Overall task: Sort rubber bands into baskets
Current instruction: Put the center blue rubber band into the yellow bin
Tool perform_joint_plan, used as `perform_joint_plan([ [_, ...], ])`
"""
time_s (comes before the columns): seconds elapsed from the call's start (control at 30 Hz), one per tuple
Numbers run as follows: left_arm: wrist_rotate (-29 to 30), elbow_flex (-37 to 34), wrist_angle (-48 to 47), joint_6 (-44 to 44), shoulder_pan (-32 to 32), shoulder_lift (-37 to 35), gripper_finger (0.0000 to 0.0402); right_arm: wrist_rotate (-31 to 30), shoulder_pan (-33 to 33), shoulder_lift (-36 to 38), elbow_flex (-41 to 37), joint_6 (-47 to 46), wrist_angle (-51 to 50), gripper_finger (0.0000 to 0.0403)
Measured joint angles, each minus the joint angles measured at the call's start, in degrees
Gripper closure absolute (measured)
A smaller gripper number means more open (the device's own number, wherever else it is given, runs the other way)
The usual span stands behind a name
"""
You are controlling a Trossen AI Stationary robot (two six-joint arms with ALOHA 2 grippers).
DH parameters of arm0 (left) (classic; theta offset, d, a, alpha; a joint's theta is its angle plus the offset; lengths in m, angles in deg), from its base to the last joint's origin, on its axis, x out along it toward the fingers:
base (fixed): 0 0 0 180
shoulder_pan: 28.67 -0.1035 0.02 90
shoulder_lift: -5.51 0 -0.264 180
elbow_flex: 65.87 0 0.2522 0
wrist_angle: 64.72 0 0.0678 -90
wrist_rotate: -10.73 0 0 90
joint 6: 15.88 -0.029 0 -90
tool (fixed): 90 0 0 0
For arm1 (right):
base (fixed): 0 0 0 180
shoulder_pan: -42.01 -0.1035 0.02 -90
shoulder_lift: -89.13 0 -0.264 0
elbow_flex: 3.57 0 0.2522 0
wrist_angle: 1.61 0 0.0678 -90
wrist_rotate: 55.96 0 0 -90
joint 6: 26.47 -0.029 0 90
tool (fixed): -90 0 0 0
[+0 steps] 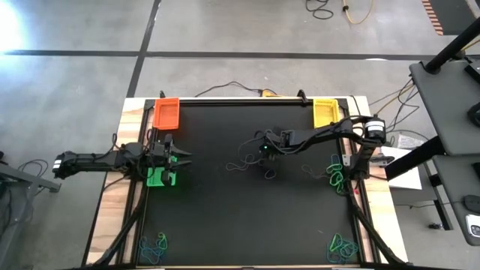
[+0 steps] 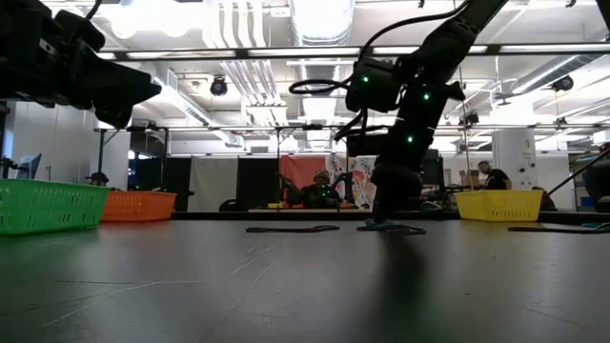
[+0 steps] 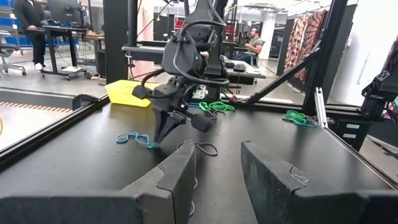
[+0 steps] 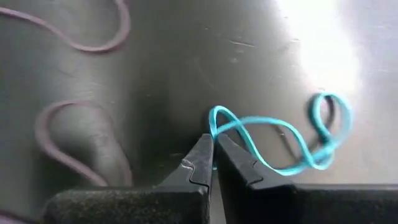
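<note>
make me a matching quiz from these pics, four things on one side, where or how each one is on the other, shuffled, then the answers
Things:
1. orange basket
2. yellow basket
3. right gripper
4. left gripper

Places or states:
A. fingers parted, nothing between them, by the green basket
B. far right corner of the mat
C. shut on a teal rubber band
D. far left corner of the mat

Pairs: 1-D, 2-B, 3-C, 4-A

Grey taped floor (image 1: 75, 30), ceiling lights (image 2: 315, 14)

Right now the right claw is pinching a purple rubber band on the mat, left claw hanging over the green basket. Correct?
Not quite: the band in the right claw is a teal rubber band, not purple, as the right wrist view shows. The left claw does hang over the green basket.
</note>
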Motion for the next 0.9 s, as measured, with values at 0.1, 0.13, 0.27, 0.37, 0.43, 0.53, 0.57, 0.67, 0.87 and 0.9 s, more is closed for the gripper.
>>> perform_joint_plan([
  [0.1, 0.0, 0.0, 0.0, 0.0, 0.0, 0.0, 0.0286, -7.5, 0.0, 0.1, 0.0, 0.8, 0.2, 0.0394],
  [0.13, 0.0, 0.0, 0.0, 0.0, 0.0, 0.0, 0.0286, -9.4, 0.1, 0.1, 0.0, 0.9, 0.3, 0.0394],
  [0.27, 0.0, 0.0, 0.0, 0.0, 0.0, 0.0, 0.0286, -10.5, 1.0, 0.2, 0.0, 2.9, 1.8, 0.0394],
  [0.37, 0.0, 0.0, 0.0, 0.0, 0.0, 0.0, 0.0286, -14.1, 2.4, 0.2, 0.0, 6.0, 2.1, 0.0394],
  [0.43, 0.0, 0.0, 0.0, 0.0, 0.0, 0.0, 0.0286, -16.4, 3.9, 0.3, 0.0, 7.0, 2.1, 0.0394],
  [0.53, 0.0, 0.0, 0.0, 0.0, 0.0, 0.0, 0.0286, -12.6, 6.4, 0.6, 0.0, 6.1, 3.2, 0.0394],
  [0.57, 0.0, 0.0, 0.0, 0.0, 0.0, 0.0, 0.0286, -8.7, 7.3, 0.6, 0.0, 5.8, 4.5, 0.0393],
  [0.67, 0.0, 0.0, 0.0, 0.0, 0.0, 0.0, 0.0286, 3.8, 10.5, 0.4, 0.0, 5.6, 8.0, 0.0393],
  [0.87, 0.0, 0.0, 0.0, 0.0, 0.0, 0.0, 0.0286, 10.5, 16.6, 0.3, 0.0, -4.6, 9.2, 0.0382],
  [0.9, 0.0, 0.0, 0.0, 0.0, 0.0, 0.0, 0.0286, 10.6, 17.2, 0.3, 0.0, -5.3, 9.2, 0.0376],
])
